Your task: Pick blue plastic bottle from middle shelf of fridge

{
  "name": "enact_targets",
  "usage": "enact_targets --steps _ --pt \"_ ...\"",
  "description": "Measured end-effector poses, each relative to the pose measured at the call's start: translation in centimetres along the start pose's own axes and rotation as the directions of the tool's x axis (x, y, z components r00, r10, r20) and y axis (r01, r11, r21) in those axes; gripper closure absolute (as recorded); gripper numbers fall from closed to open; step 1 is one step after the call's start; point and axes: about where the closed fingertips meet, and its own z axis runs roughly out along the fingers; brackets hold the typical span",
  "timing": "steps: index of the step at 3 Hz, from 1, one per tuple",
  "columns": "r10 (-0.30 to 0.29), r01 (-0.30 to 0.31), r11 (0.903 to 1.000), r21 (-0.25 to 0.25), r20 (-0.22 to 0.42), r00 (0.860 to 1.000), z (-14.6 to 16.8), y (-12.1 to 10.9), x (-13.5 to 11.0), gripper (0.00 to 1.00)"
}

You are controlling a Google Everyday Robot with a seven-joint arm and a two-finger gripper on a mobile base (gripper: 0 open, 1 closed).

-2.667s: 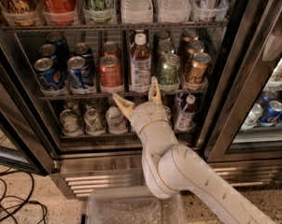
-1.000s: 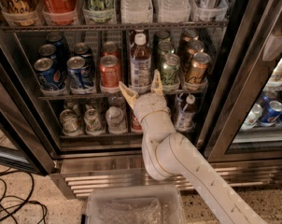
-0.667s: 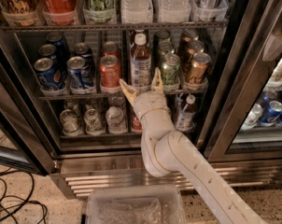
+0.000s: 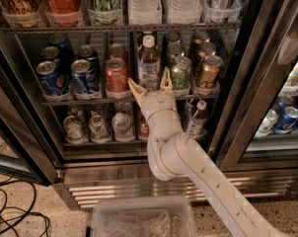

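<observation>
The blue plastic bottle (image 4: 148, 64) stands upright at the front of the middle shelf (image 4: 75, 101) of the fridge (image 4: 238, 83). It has a white cap, dark drink and a pale label. My gripper (image 4: 151, 84) is open just in front of the bottle's lower part. One yellowish fingertip is at the bottle's left, the other at its right. The fingers do not close on it. The white arm rises from the lower right.
Blue cans (image 4: 53, 78) and a red can (image 4: 116, 75) stand left of the bottle, green (image 4: 180, 74) and gold cans (image 4: 207, 73) right. A smaller white-capped bottle (image 4: 197, 118) sits on the lower shelf. Tall cans and clear bottles fill the top rack. A clear bin (image 4: 141, 218) lies below.
The gripper has moved right and inward. Its open fingers now flank the bottle's lower part. The bottle has not moved.
</observation>
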Motion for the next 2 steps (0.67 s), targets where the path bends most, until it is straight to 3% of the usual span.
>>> enact_targets --steps 1,2 --pt "-0.011 0.011 0.9999 0.009 -0.003 1.000 0.65 -0.06 0.13 0.29" --pt "-0.020 0.020 0.9996 0.018 -0.008 1.000 1.20 -0.12 0.38 0.40"
